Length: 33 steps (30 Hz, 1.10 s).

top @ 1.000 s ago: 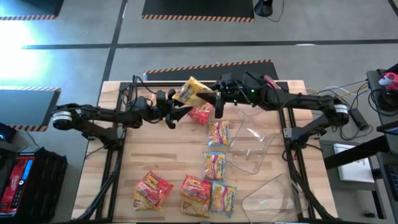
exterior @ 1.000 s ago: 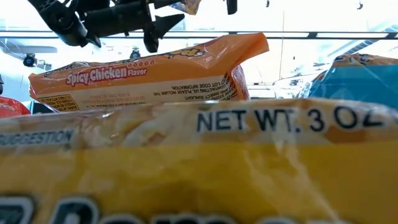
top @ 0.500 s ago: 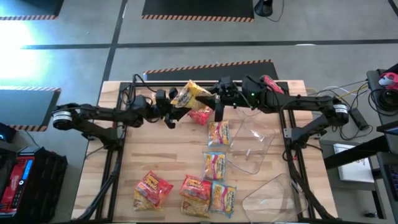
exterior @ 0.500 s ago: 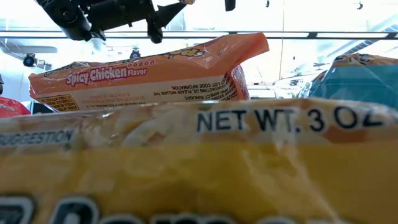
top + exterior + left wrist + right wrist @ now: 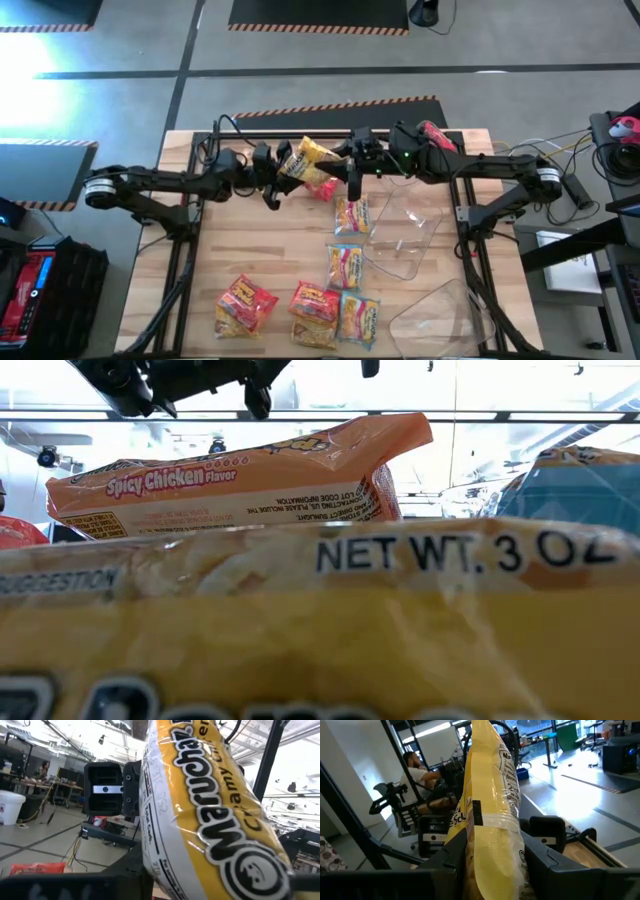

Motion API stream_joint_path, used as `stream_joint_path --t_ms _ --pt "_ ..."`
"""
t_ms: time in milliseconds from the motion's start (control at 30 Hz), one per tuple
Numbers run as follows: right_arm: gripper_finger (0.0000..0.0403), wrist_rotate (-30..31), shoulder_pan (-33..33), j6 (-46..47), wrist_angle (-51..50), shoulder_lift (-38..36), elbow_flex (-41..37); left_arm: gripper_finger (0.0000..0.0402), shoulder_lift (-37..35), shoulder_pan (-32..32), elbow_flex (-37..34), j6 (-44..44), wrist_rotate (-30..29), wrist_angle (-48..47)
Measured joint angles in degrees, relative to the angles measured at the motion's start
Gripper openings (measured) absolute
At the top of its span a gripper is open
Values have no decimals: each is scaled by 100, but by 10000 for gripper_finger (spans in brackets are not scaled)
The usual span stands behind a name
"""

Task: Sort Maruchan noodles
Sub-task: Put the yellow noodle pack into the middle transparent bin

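A yellow Maruchan noodle packet (image 5: 308,156) hangs in the air over the table's far middle, between my two grippers. My left gripper (image 5: 284,172) has shut on its left end and my right gripper (image 5: 338,158) on its right end. A red packet (image 5: 325,187) lies flat on the table just below. Three blue-and-yellow packets (image 5: 350,213) lie in a row toward the near edge. Two red packets (image 5: 245,303) lie near the front. In the low view an orange packet (image 5: 240,480) and a yellow one (image 5: 300,620) fill the foreground. My left gripper has the packet's lower left end (image 5: 150,865) between its two fingers, reaching in from the table's left and slanting upward. The packet rises from the fingers, clear of the table. The fingers' own dark bulk hides the exact place of contact. My right gripper pinches the packet's right end (image 5: 490,850) between its two fingers, across its flat faces. The fingers reach in level from the table's right. The packet stands on edge and stretches away from the fingers, lifted clear of the table.
Two clear plastic tubs (image 5: 405,235) (image 5: 440,315) stand on the table's right half. A dark frame bar (image 5: 300,130) runs along the far edge behind the grippers. People sit at desks in the room beyond (image 5: 417,767). Bare wood (image 5: 260,235) lies left of centre.
My left gripper has risen a little and tipped upward toward the yellow packet, and its fingers have shut on the packet's left end. My right gripper has kept its hold, and the packet has stayed in the air.
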Motion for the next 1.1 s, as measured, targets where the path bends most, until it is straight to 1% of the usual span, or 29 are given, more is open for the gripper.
stream_joint_path --t_ms 100,167,400,567,733,933,1100 --pt "112 2 -2 15 -282 -76 0 89 2 -2 0 -60 31 -98" --pt "115 -23 -2 84 -512 -144 0 87 4 -2 -2 -93 100 -200" --pt "153 -103 0 421 -1647 -586 14 86 13 9 -2 -233 297 -498" --pt "170 -52 0 670 -2137 -867 28 86 20 7 -2 -265 426 -726" --pt "173 -7 2 900 -2541 -1138 28 86 28 46 -4 -178 442 -1173" --pt "173 6 16 1307 -3179 -1166 28 86 28 83 -7 63 454 -1553" --pt "173 4 58 1439 -3557 -1171 29 86 55 81 -7 86 424 -1874"
